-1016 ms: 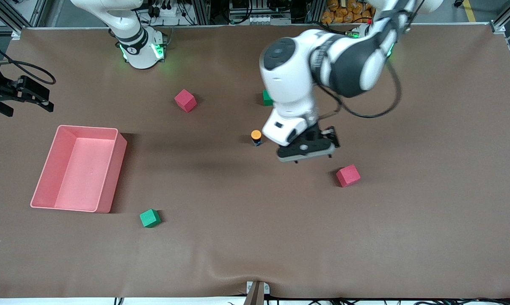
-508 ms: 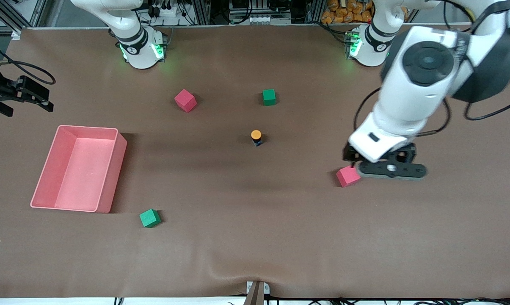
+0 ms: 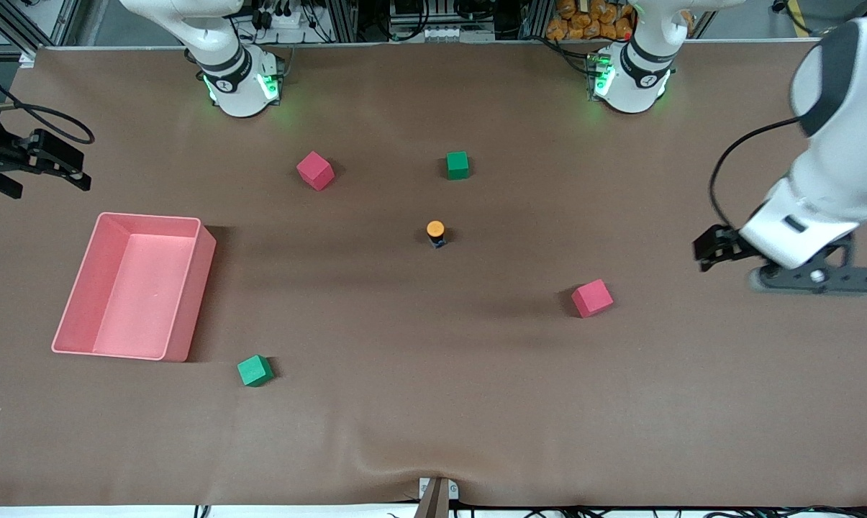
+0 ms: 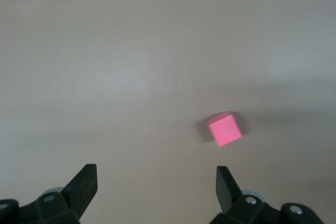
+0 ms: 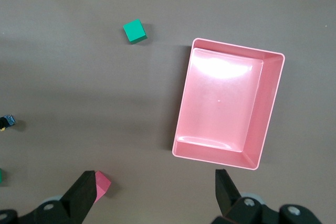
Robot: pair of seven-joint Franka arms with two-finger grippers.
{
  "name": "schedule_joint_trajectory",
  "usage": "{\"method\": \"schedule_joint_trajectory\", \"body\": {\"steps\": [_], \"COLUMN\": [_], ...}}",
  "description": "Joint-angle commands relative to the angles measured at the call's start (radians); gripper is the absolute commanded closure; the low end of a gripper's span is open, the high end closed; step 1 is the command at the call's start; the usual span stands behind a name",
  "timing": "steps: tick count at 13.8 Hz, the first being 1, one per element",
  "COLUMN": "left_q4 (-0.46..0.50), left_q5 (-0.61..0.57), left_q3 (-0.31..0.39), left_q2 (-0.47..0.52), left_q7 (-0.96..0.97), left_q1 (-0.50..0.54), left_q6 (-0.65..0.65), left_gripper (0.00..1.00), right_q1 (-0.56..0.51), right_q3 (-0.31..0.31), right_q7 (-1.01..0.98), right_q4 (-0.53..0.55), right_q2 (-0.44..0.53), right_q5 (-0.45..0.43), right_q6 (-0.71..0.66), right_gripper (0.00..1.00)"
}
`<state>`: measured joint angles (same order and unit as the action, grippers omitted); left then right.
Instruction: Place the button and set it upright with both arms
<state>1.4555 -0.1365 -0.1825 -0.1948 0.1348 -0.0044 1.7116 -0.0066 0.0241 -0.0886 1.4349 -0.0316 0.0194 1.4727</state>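
The button (image 3: 435,234) stands upright mid-table, orange cap on top, with nothing touching it; it also shows at the edge of the right wrist view as the button (image 5: 7,121). My left gripper (image 3: 811,278) hangs over the left arm's end of the table, well away from the button. It is the open, empty left gripper (image 4: 156,182) above bare mat. My right gripper (image 3: 52,165) waits high over the right arm's end. It looks down as the open, empty right gripper (image 5: 156,187).
A pink bin (image 3: 201,288) sits at the right arm's end, also seen as the pink bin (image 5: 181,108). One pink cube (image 3: 592,298) lies nearer the camera than the button, another pink cube (image 3: 315,170) farther. One green cube (image 3: 457,165) lies farther, another green cube (image 3: 254,370) nearer.
The left arm swung away from beside the button, past the pink cube, out to its own end of the table. Button and right arm have not moved.
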Motion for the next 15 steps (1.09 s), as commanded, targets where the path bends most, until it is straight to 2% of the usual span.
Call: {"method": "schedule_joint_trajectory", "body": {"steps": [1,4,6,11,15], "left_q4": [0.146,0.264,0.296,0.275,0.122], "left_q5": [0.116,0.161,0.161,0.161,0.149], "left_q3": [-0.014,-0.015,-0.028,-0.019,-0.018], "left_q2": [0.145,0.282,0.319,0.296,0.184], "left_q7": [-0.011,0.006,0.006,-0.024,-0.018], "left_q1": [0.072,0.095,0.099,0.104,0.104], "left_q6": [0.008,0.011,0.023,0.022,-0.044], "left_gripper": [0.00,0.00,0.00,0.00,0.00], "right_q1": [-0.006,-0.006,-0.004,-0.004,-0.003], "right_q3": [0.000,0.000,0.000,0.000,0.000], "right_q7": [-0.005,-0.005,-0.005,-0.005,-0.005], "right_q4": [-0.007,-0.007,-0.007,-0.008,-0.008], "right_q2": [-0.001,-0.001,-0.001,-0.001,-0.001], "right_q5": [0.016,0.016,0.016,0.016,0.016], "right_q6": [0.000,0.000,0.000,0.000,0.000], "right_gripper": [0.00,0.00,0.00,0.00,0.00]}}
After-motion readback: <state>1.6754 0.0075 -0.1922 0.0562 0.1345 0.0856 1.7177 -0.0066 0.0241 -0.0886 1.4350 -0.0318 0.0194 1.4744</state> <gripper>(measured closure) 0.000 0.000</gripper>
